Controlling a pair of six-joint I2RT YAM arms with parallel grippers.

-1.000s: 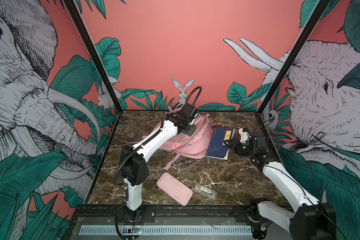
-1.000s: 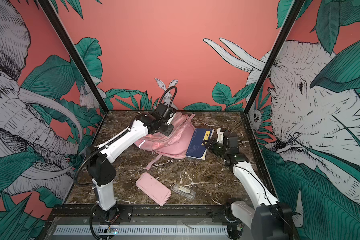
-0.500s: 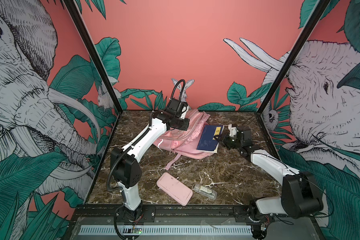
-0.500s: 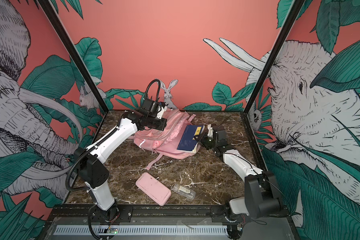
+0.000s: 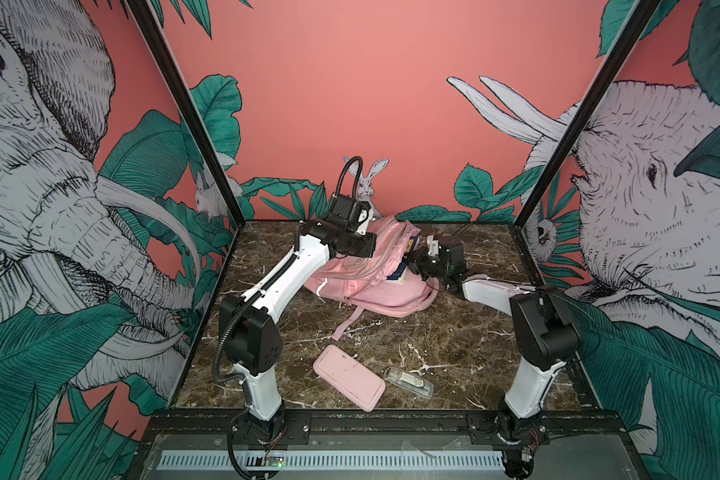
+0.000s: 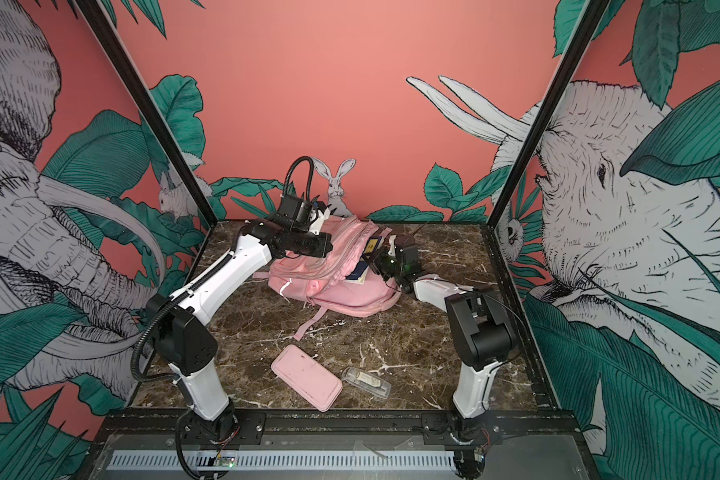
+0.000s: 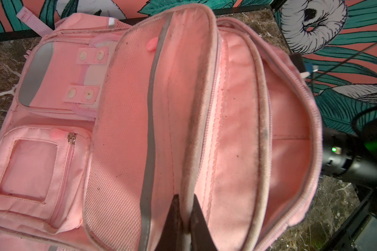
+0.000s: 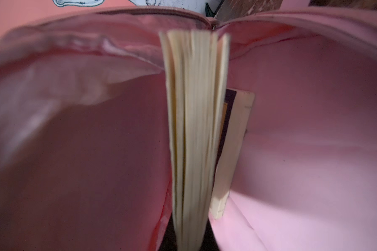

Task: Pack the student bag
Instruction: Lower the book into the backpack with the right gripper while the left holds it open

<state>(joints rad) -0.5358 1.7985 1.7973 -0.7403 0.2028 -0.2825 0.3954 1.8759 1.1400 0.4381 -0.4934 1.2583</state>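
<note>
The student bag (image 5: 375,286) (image 6: 350,291) is a big pink backpack lying at the back middle of the marble table, with its main compartment gaping. My left gripper (image 7: 186,217) is shut on the bag's opening rim and holds it up, seen in both top views (image 5: 373,222) (image 6: 323,218). A book (image 8: 194,130) with cream pages and a blue cover (image 5: 408,249) (image 6: 371,249) sits partly inside the opening. My right gripper (image 8: 188,234) (image 5: 412,266) is shut on its near edge. Pink lining surrounds the book on both sides.
A flat pink pencil pouch (image 5: 348,377) lies near the front edge, with a small clear plastic case (image 5: 409,381) just to its right. A loose bag strap (image 5: 346,328) trails forward from the bag. The back wall stands close behind the bag.
My right gripper has carried the book to the left, from beside the bag into its opening. My left gripper has pulled the bag's rim up and to the left.
</note>
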